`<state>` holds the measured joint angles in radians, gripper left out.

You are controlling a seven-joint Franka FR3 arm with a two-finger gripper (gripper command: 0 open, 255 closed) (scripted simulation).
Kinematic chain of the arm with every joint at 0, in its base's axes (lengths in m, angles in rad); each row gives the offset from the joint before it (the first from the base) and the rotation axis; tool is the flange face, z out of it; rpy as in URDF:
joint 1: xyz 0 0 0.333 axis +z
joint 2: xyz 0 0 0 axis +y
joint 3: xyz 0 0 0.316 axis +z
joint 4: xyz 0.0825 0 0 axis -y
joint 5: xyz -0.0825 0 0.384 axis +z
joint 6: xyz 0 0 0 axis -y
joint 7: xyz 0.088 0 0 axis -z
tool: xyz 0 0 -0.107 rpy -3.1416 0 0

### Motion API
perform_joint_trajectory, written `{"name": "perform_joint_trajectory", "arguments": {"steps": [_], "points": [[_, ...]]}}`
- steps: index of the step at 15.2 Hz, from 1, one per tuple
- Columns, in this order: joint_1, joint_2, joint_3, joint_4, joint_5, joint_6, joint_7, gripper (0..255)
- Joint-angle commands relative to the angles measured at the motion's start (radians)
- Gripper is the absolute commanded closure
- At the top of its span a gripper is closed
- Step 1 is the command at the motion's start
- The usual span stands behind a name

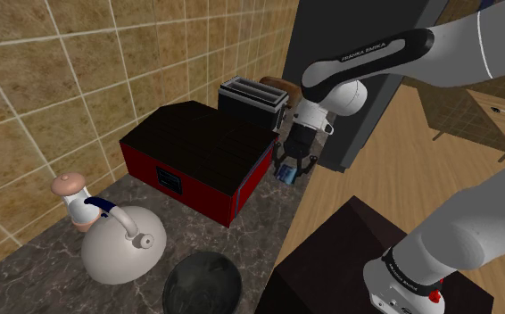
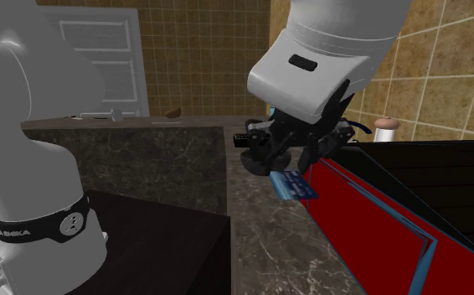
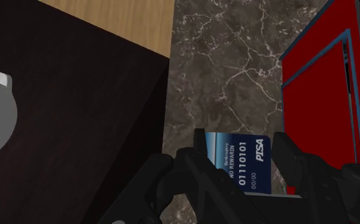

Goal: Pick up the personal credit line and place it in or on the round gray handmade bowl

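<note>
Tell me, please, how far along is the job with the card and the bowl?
Done: the grasp. The claw is shut on the blue card, which seems lifted off the marble counter beside the red box. In hand: carrying the card. Left: bringing it over to the dark round bowl, at the counter's other end in the shoulder view, and releasing it there.

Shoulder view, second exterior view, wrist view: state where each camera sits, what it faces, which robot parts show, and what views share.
Shoulder view: high beside the stand, looking down over the marble counter toward the tiled wall; arm and gripper show.
Second exterior view: low by the stand, looking along the counter toward a white door; arm base and hand show.
Wrist view: on the hand, looking down at the counter; both fingers show.
Shared: all three show the blue card clasped beside the red box.
</note>
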<state>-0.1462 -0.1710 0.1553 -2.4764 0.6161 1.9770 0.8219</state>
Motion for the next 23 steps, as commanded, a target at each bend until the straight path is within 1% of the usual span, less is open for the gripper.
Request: {"name": "perform_joint_trajectory", "arguments": {"steps": [1, 7, 14, 19, 23], "points": [[0.022, -0.024, 0.023, -0.017, 0.024, 0.01, 0.029, 255], [0.115, -0.065, 0.124, -0.055, 0.126, 0.082, 0.137, 255], [0.22, -0.058, 0.249, -0.042, 0.227, 0.18, 0.273, 255], [0.285, -0.013, 0.34, 0.005, 0.269, 0.262, 0.379, 255], [0.331, 0.046, 0.41, 0.062, 0.273, 0.335, 0.473, 255]]}}
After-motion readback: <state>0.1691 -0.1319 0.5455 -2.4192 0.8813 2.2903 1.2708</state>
